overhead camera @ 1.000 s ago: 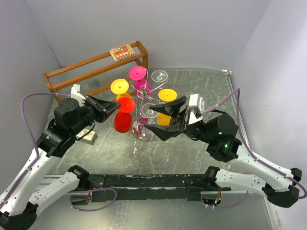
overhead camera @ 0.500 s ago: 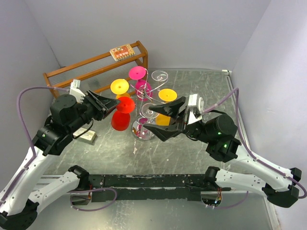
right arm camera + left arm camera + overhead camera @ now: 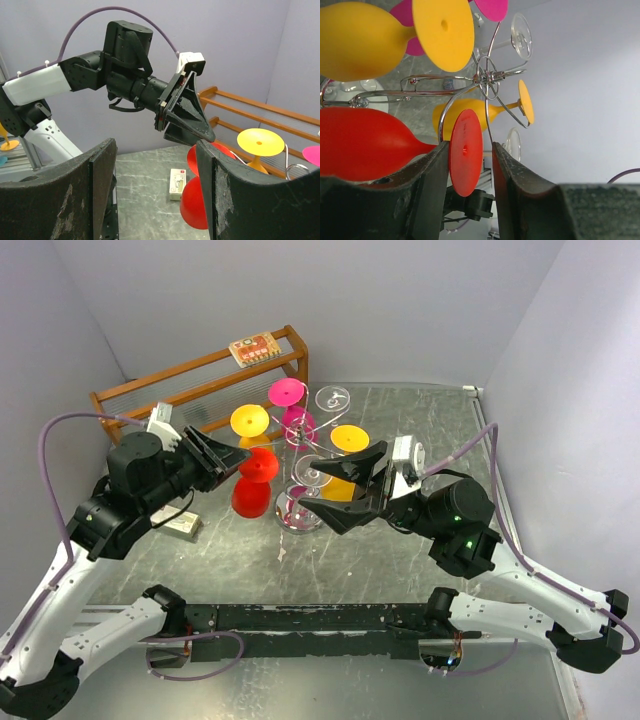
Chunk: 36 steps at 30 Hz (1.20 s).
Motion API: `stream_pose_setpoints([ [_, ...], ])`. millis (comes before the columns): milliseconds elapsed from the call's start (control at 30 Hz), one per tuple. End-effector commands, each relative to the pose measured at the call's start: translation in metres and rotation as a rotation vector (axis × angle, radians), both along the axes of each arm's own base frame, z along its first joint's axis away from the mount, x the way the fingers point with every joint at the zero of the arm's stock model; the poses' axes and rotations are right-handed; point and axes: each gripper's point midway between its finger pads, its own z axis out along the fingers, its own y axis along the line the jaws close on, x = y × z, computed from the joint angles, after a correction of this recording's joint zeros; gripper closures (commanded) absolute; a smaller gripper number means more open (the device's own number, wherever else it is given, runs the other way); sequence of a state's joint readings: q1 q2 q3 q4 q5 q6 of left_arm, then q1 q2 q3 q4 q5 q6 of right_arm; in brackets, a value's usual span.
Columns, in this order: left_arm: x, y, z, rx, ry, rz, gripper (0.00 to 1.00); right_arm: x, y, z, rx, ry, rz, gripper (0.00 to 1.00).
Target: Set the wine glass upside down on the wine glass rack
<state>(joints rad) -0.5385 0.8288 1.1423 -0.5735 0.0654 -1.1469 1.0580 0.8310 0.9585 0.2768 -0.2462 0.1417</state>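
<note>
The red wine glass (image 3: pixel 250 498) is upside down, foot up, beside an arm of the silver wire wine glass rack (image 3: pixel 298 516). My left gripper (image 3: pixel 238 458) is open around the red foot. In the left wrist view the foot disc (image 3: pixel 465 150) touches one finger and a gap shows to the other, the bowl (image 3: pixel 365 145) lies left, and a rack wire (image 3: pixel 487 77) curves past the stem. My right gripper (image 3: pixel 315 480) is open and empty, just right of the rack. Its wrist view (image 3: pixel 157 190) shows the red glass (image 3: pixel 197 205) and the left gripper (image 3: pixel 190 125).
Yellow (image 3: pixel 249 421), magenta (image 3: pixel 287 392), clear (image 3: pixel 332 398) and another yellow (image 3: pixel 347 438) glass hang on the rack. A brown wooden shelf rack (image 3: pixel 200 390) stands at the back left with a small box (image 3: pixel 253 348) on it. A white box (image 3: pixel 180 525) lies on the table.
My left gripper has lifted slightly and its fingers have spread apart around the red foot. The red glass has shifted a little left and down. The right arm has not moved.
</note>
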Motion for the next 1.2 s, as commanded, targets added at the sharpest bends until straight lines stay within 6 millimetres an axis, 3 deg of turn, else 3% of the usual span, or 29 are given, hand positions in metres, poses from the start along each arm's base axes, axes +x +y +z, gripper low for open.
stream_pose_setpoints([
  [0, -0.005, 0.001, 0.013, 0.052, -0.043, -0.036, 0.50, -0.001, -0.002, 0.004, 0.024, -0.004, -0.004, 0.35],
  [600, -0.001, 0.010, 0.021, 0.287, -0.094, -0.089, 0.34, 0.002, -0.001, 0.004, 0.026, 0.003, -0.013, 0.35],
  [900, 0.010, 0.043, 0.026, 0.400, -0.123, 0.063, 0.16, 0.028, -0.008, -0.008, 0.019, 0.092, -0.154, 0.36],
  [1033, 0.013, 0.070, 0.036, 0.462, -0.159, 0.184, 0.12, 0.049, -0.024, -0.012, 0.030, 0.158, -0.289, 0.36],
  [1167, 0.007, 0.098, 0.049, 0.507, -0.276, 0.292, 0.10, 0.076, -0.053, -0.023, 0.025, 0.254, -0.498, 0.36],
])
